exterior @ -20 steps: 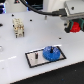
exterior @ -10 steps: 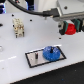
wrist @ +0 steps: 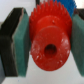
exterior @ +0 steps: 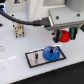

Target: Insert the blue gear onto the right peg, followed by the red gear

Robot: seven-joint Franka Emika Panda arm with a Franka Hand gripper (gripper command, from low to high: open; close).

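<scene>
Gripper (wrist: 46, 42) is clamping the red gear (wrist: 49, 40) between its pads, across the toothed rim; seemingly light, rigid plastic.

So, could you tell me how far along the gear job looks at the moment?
The blue gear already sits on the grey plate, apparently over its peg. The red gear is in hand, clamped between the jaws of the gripper, in the air above the plate. Left to do: lower it beside the blue gear and release.

One blue gear (exterior: 51, 53), one red gear (exterior: 63, 36), one grey plate (exterior: 33, 58), one tool (exterior: 63, 36).
</scene>
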